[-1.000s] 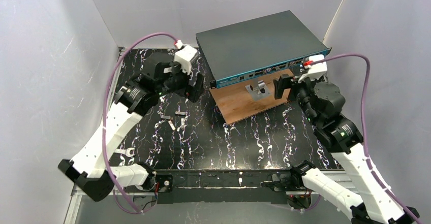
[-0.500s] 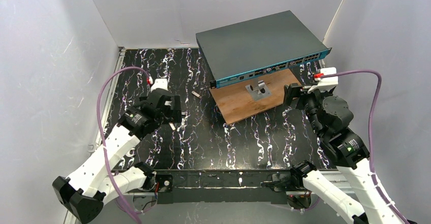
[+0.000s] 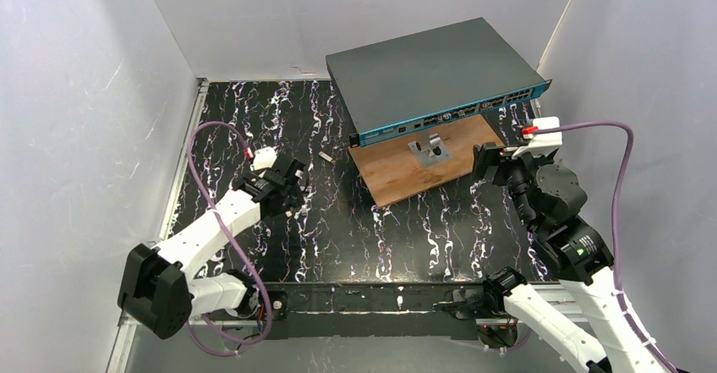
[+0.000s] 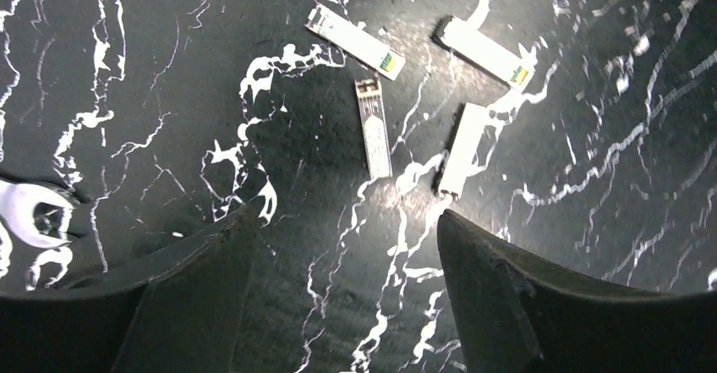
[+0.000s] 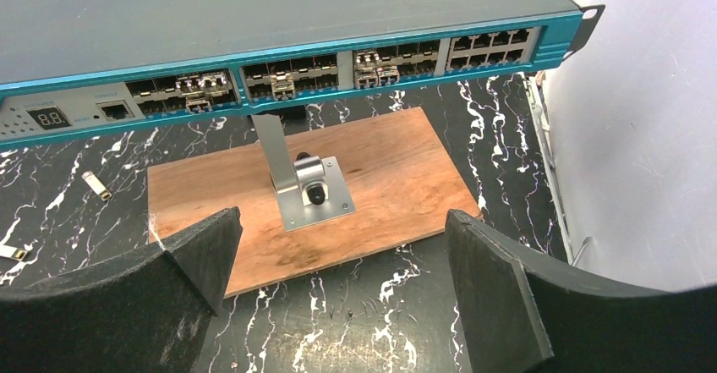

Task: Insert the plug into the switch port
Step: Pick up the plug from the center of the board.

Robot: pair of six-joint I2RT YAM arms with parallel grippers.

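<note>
The switch (image 3: 431, 73) is a flat dark grey box at the back right, raised above the table. Its teal front strip of ports (image 5: 296, 73) fills the top of the right wrist view. Several small silver plugs lie loose on the black marbled mat: the nearest ones (image 4: 373, 128) (image 4: 459, 150) are just beyond my left gripper (image 4: 347, 221). That gripper hangs low over the mat, open and empty. One more plug (image 3: 325, 156) lies apart, left of the board. My right gripper (image 5: 342, 221) is open and empty in front of the board's near right side, facing the ports.
A brown wooden board (image 3: 414, 170) lies under the switch's front, with a silver metal bracket (image 5: 309, 187) screwed on it. A white wrench (image 4: 34, 221) lies left of my left fingers. White walls close in both sides, and purple cables loop off both wrists.
My left arm has swung from beside the switch's left corner down and back to just over the loose plugs. My right gripper has drawn back a little from the bracket.
</note>
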